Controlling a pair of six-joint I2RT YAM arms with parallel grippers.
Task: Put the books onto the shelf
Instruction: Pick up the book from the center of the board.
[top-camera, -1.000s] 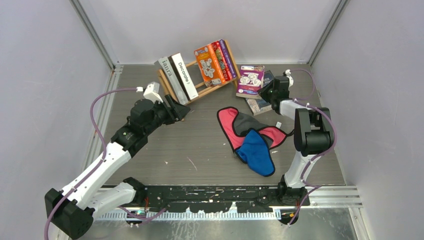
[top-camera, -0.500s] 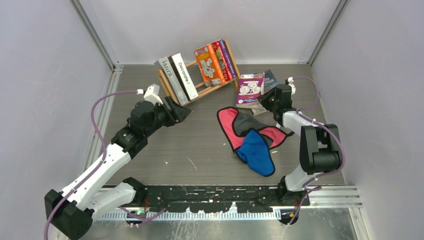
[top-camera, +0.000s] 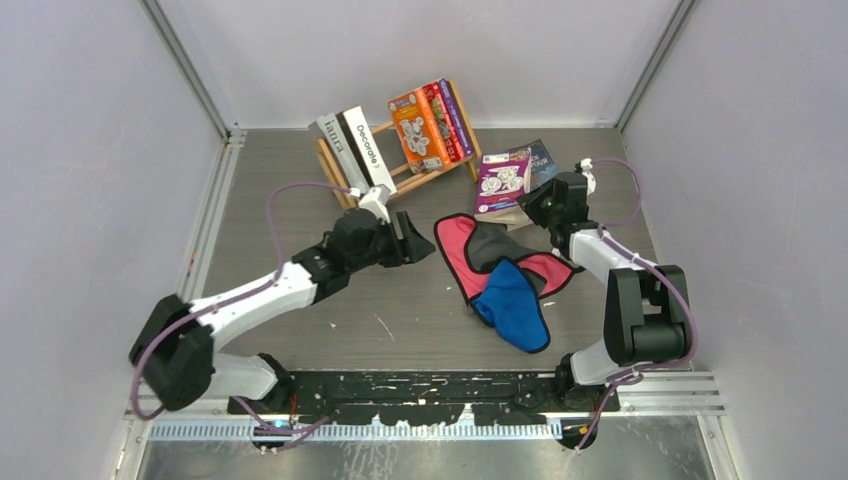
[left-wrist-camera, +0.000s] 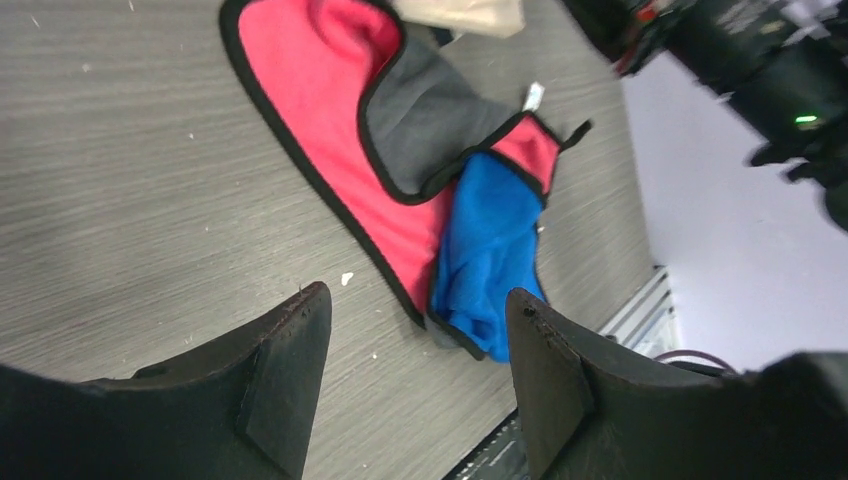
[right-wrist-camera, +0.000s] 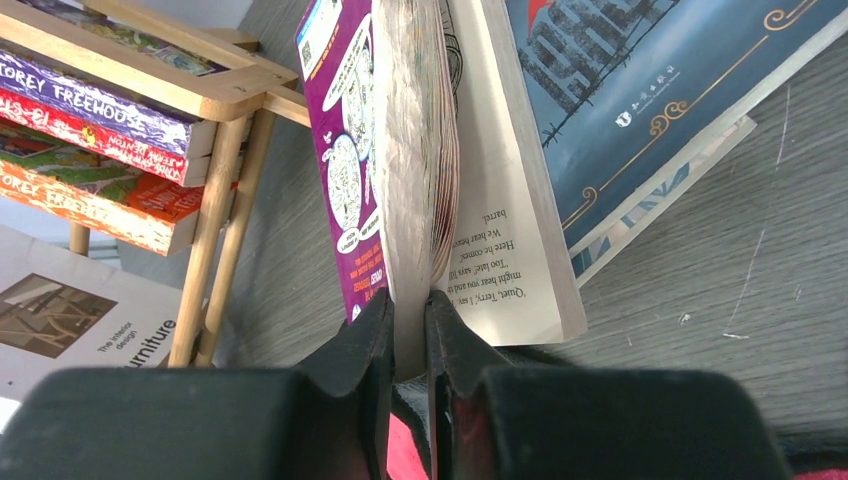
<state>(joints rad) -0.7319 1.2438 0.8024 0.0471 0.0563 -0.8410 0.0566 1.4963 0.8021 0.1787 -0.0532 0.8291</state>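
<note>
Right claw (right-wrist-camera: 410, 330), clamped on the purple book (right-wrist-camera: 350, 150) just right of the shelf (right-wrist-camera: 235, 90), should lift slowly as it splays open, aiming for the shelf's middle gap; left claw (left-wrist-camera: 417, 300) hangs open, empty.

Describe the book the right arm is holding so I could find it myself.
Start at the wooden shelf at the back of the table and look just right of it. There the right gripper pinches a purple paperback with white cartoon drawings, tipped up off the table; the dark blue book beside it lies flat.
</note>
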